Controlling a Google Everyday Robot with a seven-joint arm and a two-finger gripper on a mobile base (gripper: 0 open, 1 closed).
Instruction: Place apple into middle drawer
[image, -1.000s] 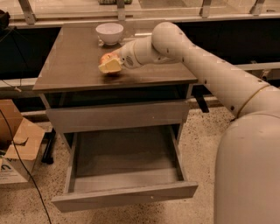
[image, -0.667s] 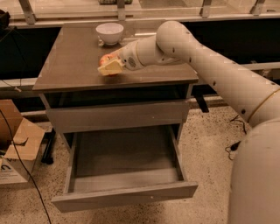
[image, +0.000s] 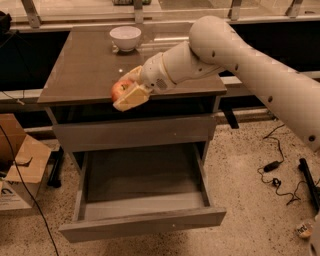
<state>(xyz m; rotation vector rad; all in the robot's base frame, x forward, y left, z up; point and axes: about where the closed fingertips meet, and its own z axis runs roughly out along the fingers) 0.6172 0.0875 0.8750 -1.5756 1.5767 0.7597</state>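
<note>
My gripper (image: 125, 92) is shut on the red apple (image: 119, 90) and holds it in the air at the front edge of the cabinet top (image: 85, 65). The cream fingers (image: 131, 98) clasp the apple from its right side. The middle drawer (image: 142, 200) stands pulled out wide below, its grey-brown inside bare. The apple hangs above the closed upper drawer front (image: 132, 132), a little behind and above the open drawer's left half. My white arm reaches in from the right.
A white bowl (image: 125, 38) sits at the back of the cabinet top. A cardboard box (image: 17, 160) stands on the floor at the left with a black cable beside it. More cables (image: 277, 172) lie on the speckled floor at the right.
My gripper has carried the apple forward from above the middle of the cabinet top to its front edge. The drawer has stayed open.
</note>
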